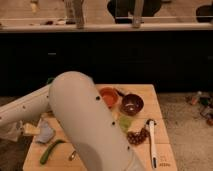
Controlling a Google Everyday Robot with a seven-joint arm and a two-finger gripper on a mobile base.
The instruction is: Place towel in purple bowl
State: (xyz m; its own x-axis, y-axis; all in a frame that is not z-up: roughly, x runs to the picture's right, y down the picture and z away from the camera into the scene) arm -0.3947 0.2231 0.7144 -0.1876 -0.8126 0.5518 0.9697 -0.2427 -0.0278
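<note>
Now poised at nine o'clock, tool [20, 131] spread wide just beside towel [45, 134] for pickup; well apart from purple bowl [132, 104] at two o'clock.

Kitchen area: long counter [150, 26], dark cabinets [150, 60], wooden table [146, 91].

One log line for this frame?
gripper: open, low at table's left edge | towel: on table beside it, not held | purple bowl: no towel inside

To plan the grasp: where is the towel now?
In the camera view, the towel lies on the left of the table, beside the end effector at the left edge.
</note>
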